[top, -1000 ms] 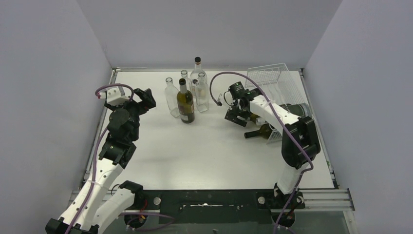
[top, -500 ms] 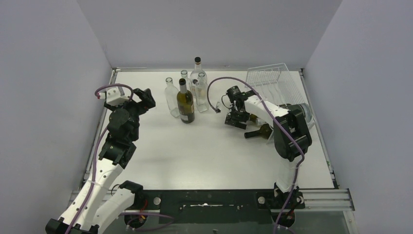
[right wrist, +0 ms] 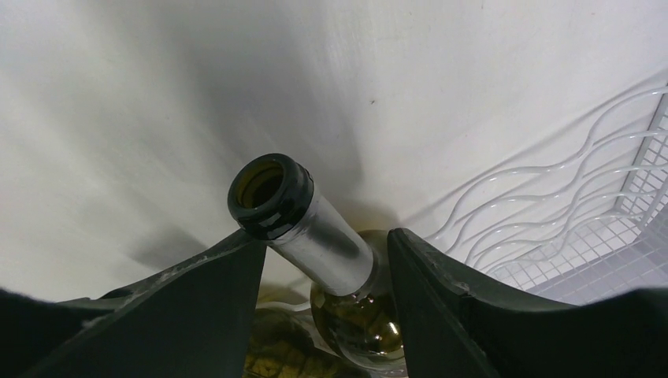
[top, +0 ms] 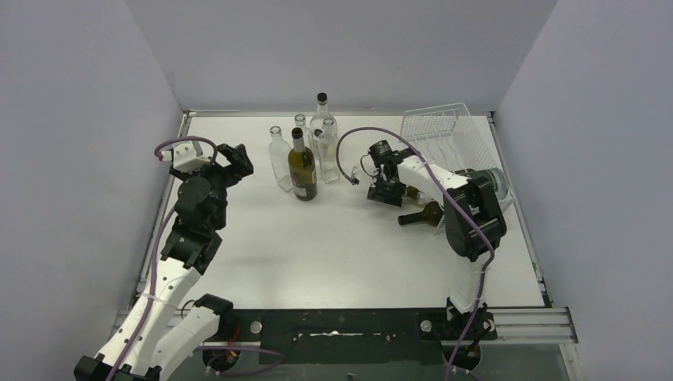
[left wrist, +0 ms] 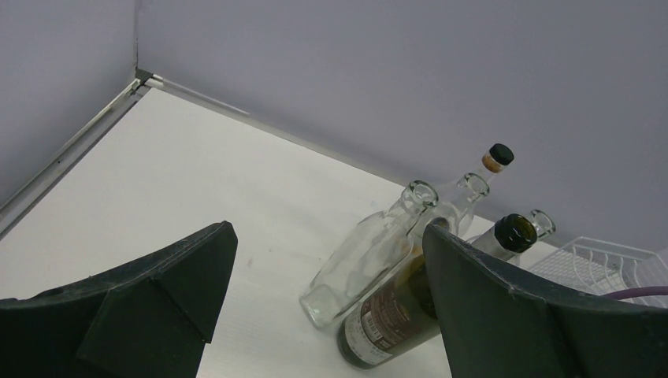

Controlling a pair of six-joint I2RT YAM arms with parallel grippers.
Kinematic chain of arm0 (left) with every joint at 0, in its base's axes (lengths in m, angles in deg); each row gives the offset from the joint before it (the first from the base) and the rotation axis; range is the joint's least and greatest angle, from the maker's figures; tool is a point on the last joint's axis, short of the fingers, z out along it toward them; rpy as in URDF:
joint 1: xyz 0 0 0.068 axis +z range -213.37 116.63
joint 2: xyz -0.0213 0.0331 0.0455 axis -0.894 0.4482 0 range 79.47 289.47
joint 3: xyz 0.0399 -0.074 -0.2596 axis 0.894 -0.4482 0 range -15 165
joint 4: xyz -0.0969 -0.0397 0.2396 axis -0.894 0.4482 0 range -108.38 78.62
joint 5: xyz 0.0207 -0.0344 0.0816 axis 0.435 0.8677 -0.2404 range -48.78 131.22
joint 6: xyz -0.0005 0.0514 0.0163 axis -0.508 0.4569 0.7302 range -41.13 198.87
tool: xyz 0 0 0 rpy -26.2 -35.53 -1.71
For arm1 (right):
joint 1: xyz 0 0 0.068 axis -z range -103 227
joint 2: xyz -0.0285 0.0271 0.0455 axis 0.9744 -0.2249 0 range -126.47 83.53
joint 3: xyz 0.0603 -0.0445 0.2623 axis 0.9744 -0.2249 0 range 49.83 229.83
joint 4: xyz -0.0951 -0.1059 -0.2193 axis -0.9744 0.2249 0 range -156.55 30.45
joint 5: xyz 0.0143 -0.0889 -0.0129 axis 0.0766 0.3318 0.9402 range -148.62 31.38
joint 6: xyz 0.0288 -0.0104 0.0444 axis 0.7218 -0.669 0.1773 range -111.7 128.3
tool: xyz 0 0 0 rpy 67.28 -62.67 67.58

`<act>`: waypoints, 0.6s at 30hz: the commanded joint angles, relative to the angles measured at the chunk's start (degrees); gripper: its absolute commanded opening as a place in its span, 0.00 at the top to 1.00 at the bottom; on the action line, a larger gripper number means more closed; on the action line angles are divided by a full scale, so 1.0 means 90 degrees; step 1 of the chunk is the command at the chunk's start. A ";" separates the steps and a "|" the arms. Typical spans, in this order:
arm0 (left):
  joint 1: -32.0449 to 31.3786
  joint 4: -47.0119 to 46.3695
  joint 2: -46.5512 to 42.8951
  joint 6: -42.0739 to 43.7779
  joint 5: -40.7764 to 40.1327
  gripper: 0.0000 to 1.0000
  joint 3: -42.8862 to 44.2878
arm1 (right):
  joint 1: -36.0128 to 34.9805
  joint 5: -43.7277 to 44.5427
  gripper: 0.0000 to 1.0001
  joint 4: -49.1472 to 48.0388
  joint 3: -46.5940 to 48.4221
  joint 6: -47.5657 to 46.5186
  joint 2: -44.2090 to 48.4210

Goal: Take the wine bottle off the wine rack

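A dark green wine bottle [right wrist: 315, 236] lies on its side in the white wire wine rack [top: 452, 131], its open mouth pointing out over the table. My right gripper [top: 386, 190] straddles its neck, jaws partly open. In the right wrist view the left finger [right wrist: 213, 291] touches the neck just under the lip, and a thin gap remains at the right finger [right wrist: 441, 299]. A second green bottle [top: 424, 213] lies just nearer in the rack. My left gripper [top: 236, 161] hangs open and empty at the far left.
A group of upright bottles stands at the back centre: a dark labelled wine bottle [top: 302, 171], clear glass bottles [top: 279, 159] and a corked one [top: 322, 111]. The rack's wavy wires [right wrist: 567, 213] lie right of the gripped neck. Walls close in on three sides.
The right gripper slid a little left and back along the bottle's neck, and its jaws narrowed around it. The left arm stayed still.
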 commanded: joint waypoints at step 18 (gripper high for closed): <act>-0.0025 -0.0345 -0.0062 0.0056 0.0007 0.10 0.0080 | 0.0064 0.0042 0.49 -0.0400 -0.0337 -0.0179 0.0146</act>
